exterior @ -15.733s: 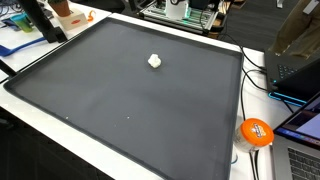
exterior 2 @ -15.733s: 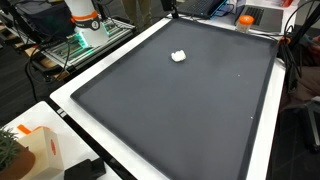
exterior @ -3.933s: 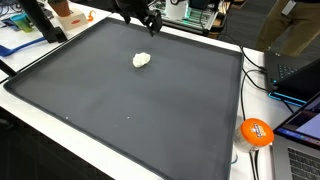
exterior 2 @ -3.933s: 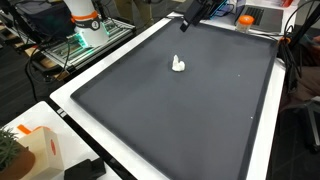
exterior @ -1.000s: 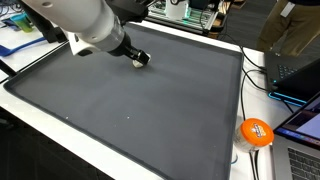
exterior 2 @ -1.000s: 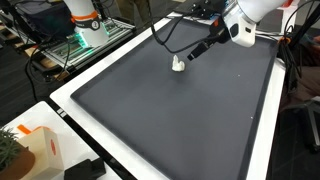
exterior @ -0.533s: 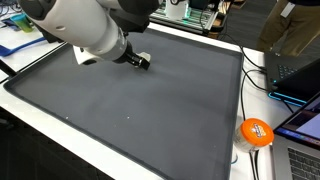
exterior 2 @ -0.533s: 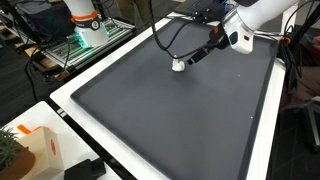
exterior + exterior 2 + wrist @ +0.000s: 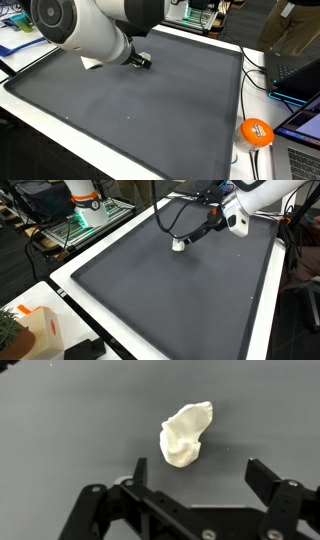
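A small white crumpled lump (image 9: 186, 434) lies on the dark grey mat (image 9: 60, 420). In the wrist view my gripper (image 9: 200, 475) is open, its two black fingers apart, with the lump just beyond the fingertips and slightly toward the left finger. In an exterior view the gripper (image 9: 185, 242) hangs right over the white lump (image 9: 178, 246) on the mat (image 9: 170, 290). In an exterior view the gripper (image 9: 141, 62) shows at the mat's far side and hides part of the lump.
An orange-lidded jar (image 9: 256, 132) lies off the mat's corner beside laptops (image 9: 296, 75) and cables. A raised dark border (image 9: 70, 275) frames the mat. Desks with equipment stand behind. A tan box (image 9: 35, 330) sits at the near corner.
The arm has come in over the mat and lowered toward the white lump. In the last half second it crept slightly closer. The lump shifted earlier and lies still now.
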Motion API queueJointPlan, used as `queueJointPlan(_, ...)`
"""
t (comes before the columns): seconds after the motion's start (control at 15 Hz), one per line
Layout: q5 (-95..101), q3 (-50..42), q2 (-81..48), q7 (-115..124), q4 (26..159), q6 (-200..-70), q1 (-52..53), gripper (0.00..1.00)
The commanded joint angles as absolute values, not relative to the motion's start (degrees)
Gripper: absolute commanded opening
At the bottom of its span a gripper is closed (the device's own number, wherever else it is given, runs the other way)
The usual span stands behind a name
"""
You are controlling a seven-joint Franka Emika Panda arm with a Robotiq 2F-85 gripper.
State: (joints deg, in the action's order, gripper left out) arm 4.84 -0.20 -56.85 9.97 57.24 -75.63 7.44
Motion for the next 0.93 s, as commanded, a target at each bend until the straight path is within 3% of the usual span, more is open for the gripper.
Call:
queueJointPlan(0.0, 5.99, -0.96, -59.99, 9.86, 52.68, -71.16, 8.33, 1.00)
queueJointPlan(0.87, 5.85, -0.92, -65.84, 9.59, 46.20, -67.10, 8.06, 1.00)
